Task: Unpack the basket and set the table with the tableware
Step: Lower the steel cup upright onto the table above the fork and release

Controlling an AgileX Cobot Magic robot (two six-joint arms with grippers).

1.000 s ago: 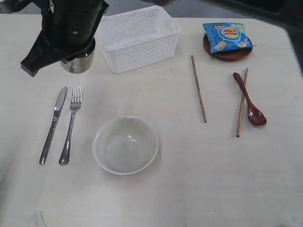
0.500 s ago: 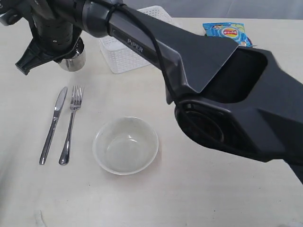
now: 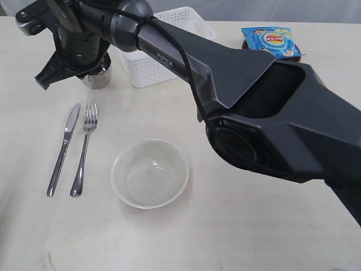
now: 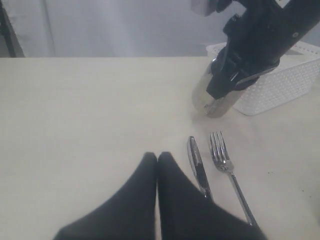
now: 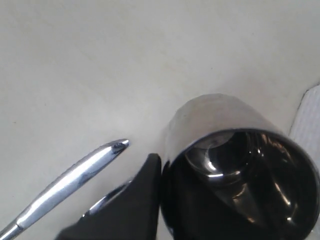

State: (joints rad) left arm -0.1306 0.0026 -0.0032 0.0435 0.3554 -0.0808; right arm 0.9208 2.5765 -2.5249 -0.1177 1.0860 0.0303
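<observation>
The steel cup point(image 3: 97, 78) stands slightly tilted at the table's point(image 3: 237, 237) far left, beside the white basket point(image 3: 144, 69). My right gripper point(image 5: 162, 166) reaches across and is shut on the cup's point(image 5: 215, 120) rim, one finger outside the wall and one inside. Nearer lie the knife point(image 3: 63, 148) and fork point(image 3: 84, 149) side by side, with the white bowl point(image 3: 149, 173) to their right. My left gripper point(image 4: 157, 158) is shut and empty, high over the table just short of the knife point(image 4: 197, 165). The right arm hides the chopsticks and spoon.
A blue chips bag point(image 3: 271, 42) lies on the brown plate point(image 3: 246, 46) at the far right. The right arm's dark body point(image 3: 265, 107) spans the exterior view from lower right to upper left, covering much of the table's right half.
The right arm's body has swung into the exterior view and now covers the chopsticks and spoon. The gripper and the cup have shifted slightly right and nearer over the last half second.
</observation>
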